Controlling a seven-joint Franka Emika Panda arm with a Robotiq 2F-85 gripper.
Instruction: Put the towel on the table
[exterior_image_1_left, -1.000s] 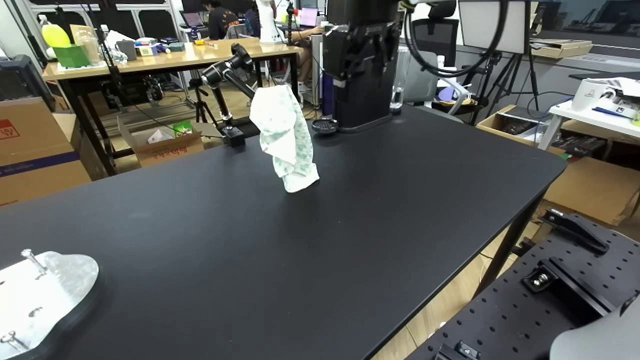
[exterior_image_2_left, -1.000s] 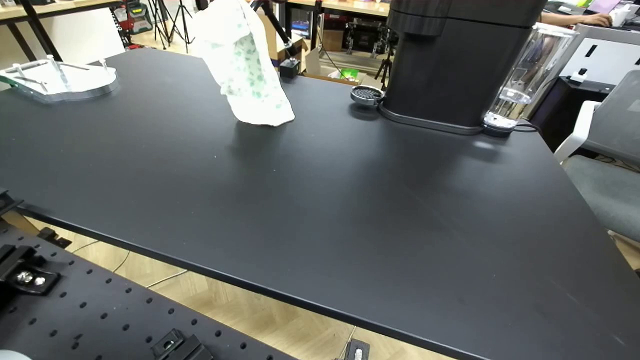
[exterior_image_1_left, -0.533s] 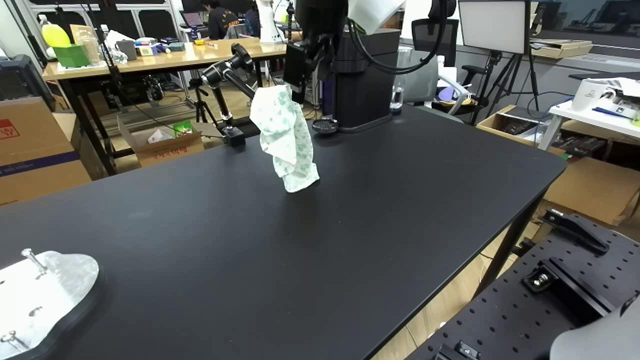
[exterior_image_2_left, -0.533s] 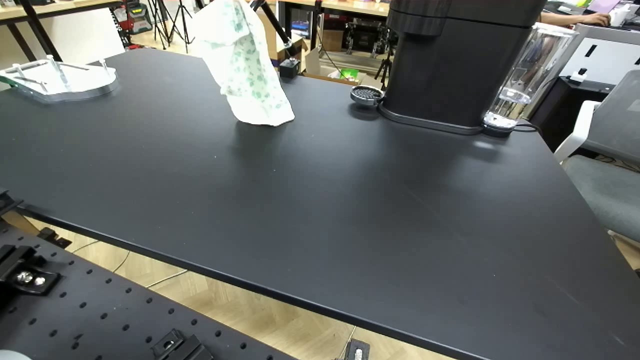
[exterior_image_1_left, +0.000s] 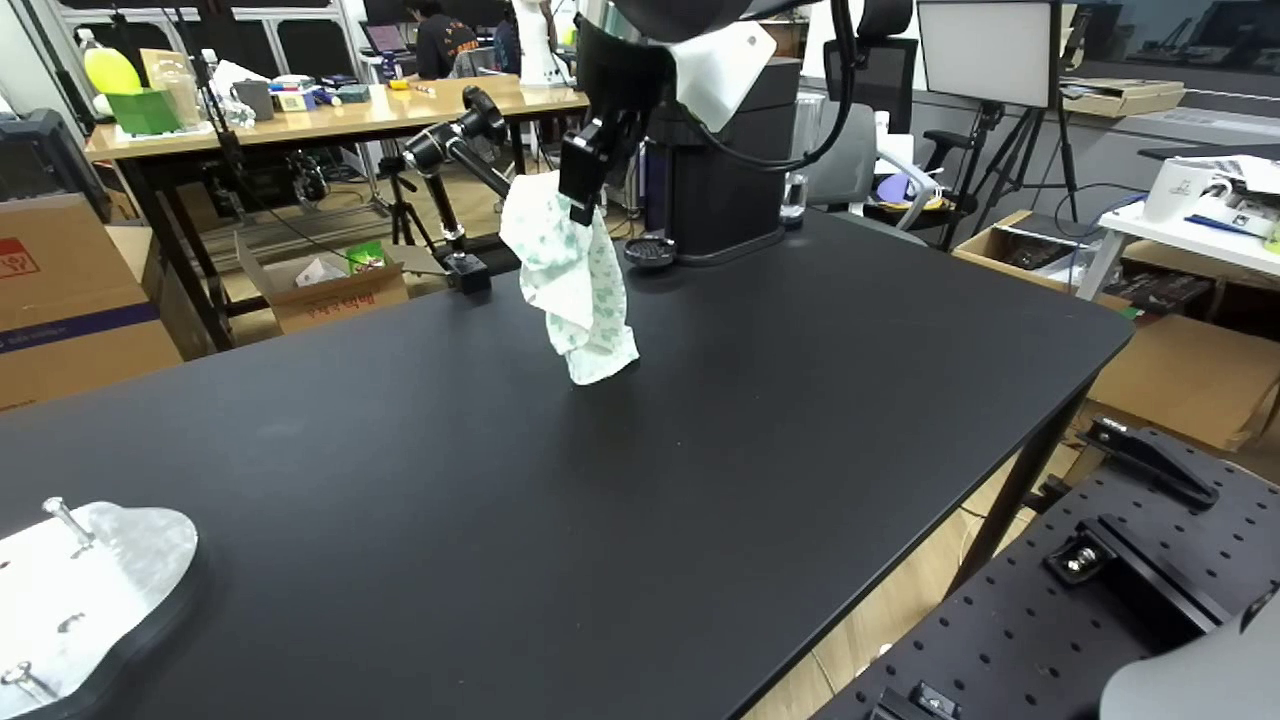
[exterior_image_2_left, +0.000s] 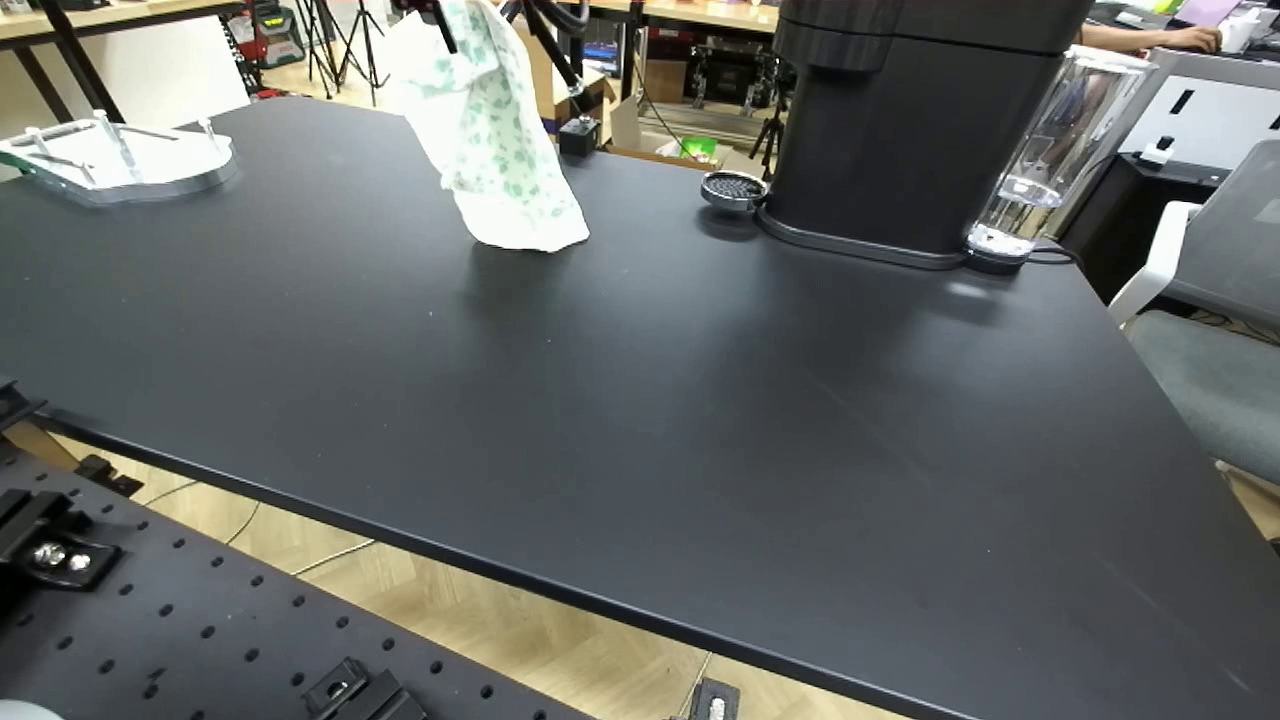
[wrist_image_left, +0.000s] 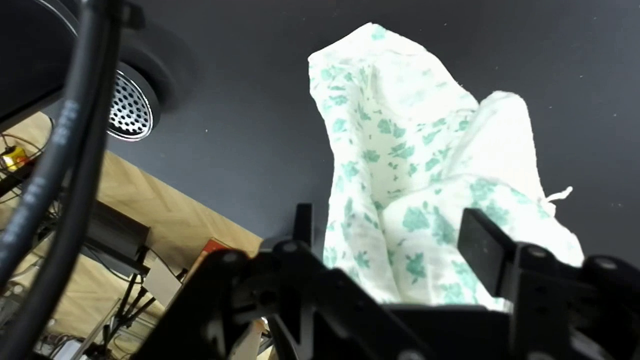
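The towel (exterior_image_1_left: 570, 290) is white with green leaf prints. It stands tall and bunched on the black table (exterior_image_1_left: 600, 500), its lower end near the surface; what holds it up is hidden. It also shows in an exterior view (exterior_image_2_left: 500, 150), its top cut off, and in the wrist view (wrist_image_left: 400, 145). My gripper (exterior_image_1_left: 582, 208) is at the towel's upper part. In an exterior view only a dark finger (exterior_image_2_left: 446, 35) shows before the towel's top. In the wrist view my gripper (wrist_image_left: 385, 220) is open, its fingers apart, with towel cloth showing between and beyond them.
A black machine (exterior_image_2_left: 900, 150) stands behind the towel with a round perforated tray (exterior_image_2_left: 735, 190) at its base. A clear container (exterior_image_2_left: 1030, 190) is beside it. A clamp arm (exterior_image_1_left: 465, 200) rises at the back edge. A pale plate with bolts (exterior_image_1_left: 110, 580) lies at a table end.
My arm has swung from in front of the black machine across to the towel and come down, so the gripper now overlaps the towel's top. The towel has not moved.
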